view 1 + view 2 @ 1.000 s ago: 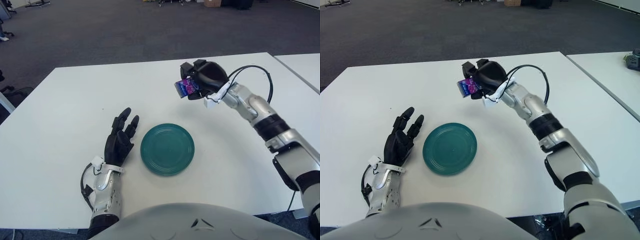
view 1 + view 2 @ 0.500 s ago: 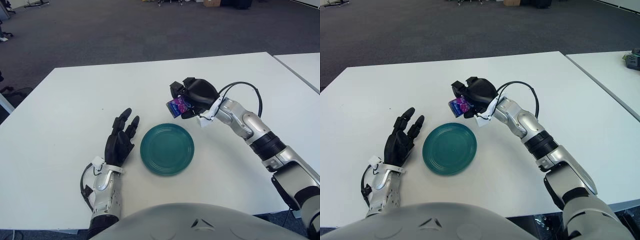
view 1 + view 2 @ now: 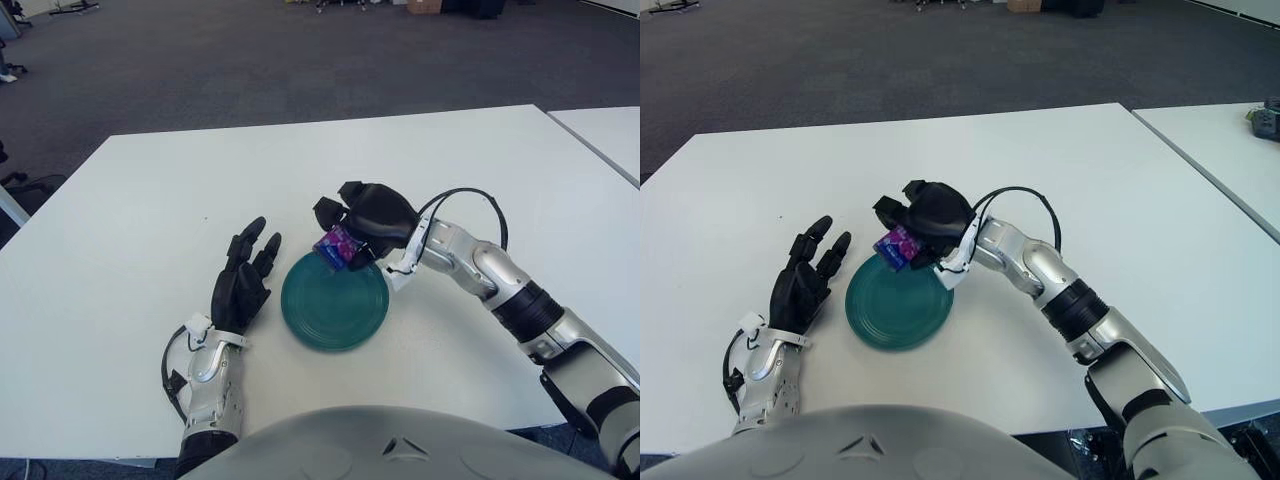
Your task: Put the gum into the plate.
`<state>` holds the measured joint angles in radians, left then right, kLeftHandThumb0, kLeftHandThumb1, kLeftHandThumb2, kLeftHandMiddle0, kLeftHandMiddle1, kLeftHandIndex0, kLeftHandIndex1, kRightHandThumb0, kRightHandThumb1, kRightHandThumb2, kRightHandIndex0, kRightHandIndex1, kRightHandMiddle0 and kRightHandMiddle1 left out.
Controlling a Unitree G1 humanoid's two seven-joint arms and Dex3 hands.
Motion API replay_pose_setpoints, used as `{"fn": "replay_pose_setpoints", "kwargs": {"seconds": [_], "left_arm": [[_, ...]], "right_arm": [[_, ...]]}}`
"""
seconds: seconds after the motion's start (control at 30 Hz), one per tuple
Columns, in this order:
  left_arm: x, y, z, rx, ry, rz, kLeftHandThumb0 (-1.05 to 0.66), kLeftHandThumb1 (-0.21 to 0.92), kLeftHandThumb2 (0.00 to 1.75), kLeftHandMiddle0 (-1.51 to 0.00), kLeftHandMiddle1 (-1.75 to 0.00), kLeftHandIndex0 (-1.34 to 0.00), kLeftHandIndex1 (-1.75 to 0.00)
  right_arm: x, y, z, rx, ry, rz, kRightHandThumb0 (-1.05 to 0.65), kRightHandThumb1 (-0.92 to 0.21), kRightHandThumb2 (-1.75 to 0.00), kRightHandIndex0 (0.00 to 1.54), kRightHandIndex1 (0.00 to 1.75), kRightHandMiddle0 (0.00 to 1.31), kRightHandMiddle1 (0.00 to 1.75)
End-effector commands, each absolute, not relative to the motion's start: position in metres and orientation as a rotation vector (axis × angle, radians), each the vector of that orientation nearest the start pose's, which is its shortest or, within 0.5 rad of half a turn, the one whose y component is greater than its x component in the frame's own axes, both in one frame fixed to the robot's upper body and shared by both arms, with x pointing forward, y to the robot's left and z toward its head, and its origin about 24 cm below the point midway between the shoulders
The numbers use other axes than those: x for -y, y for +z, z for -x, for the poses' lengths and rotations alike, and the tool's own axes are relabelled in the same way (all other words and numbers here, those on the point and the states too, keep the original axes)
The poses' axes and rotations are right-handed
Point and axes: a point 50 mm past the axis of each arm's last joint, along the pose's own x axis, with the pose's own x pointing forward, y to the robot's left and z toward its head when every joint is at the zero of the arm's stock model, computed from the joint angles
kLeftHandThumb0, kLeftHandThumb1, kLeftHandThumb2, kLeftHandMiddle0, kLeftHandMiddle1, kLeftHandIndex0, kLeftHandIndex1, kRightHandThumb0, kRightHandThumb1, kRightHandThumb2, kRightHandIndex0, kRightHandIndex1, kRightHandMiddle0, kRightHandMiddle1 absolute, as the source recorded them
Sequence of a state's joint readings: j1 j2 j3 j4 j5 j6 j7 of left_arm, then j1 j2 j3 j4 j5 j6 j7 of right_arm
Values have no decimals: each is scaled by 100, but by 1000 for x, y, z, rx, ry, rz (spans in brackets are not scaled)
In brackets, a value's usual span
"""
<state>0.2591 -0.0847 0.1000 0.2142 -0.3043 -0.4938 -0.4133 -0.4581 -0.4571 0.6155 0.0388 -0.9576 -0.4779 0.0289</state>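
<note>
A small purple and blue gum pack point(image 3: 337, 247) is held in my right hand point(image 3: 362, 222), whose black fingers are curled around it. The hand hovers over the far edge of the round teal plate point(image 3: 335, 305), which lies on the white table in front of me. The gum point(image 3: 898, 246) hangs just above the plate's point(image 3: 898, 306) rim, and nothing lies in the plate. My left hand point(image 3: 241, 278) shows to the left of the plate with its fingers spread, holding nothing.
The white table point(image 3: 130, 210) stretches wide around the plate. A second white table point(image 3: 610, 130) stands at the right, across a narrow gap. Dark carpet lies beyond the far edge.
My right hand has carried the gum from the far right of the table down and leftward to the plate's far edge. The left hand has not moved.
</note>
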Motion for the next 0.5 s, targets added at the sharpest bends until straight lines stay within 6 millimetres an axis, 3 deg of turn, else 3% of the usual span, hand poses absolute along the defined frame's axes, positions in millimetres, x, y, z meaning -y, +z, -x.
{"fn": "replay_pose_setpoints", "kwargs": {"seconds": [0.0,0.47], "left_arm": [[-166,-26,-168,47,-50,304,-98,92,96,-41,0,0,-51],[-164,-29,-169,44,-43,283,-100,92,97,-39,0,0,-53]], "right_arm": [[47,98,-254,935,863,1437,-40,-64,-90,60,175,37,175],[42,84,-244,949,942,1455,-40,-63,-91,56,175,38,175]]}}
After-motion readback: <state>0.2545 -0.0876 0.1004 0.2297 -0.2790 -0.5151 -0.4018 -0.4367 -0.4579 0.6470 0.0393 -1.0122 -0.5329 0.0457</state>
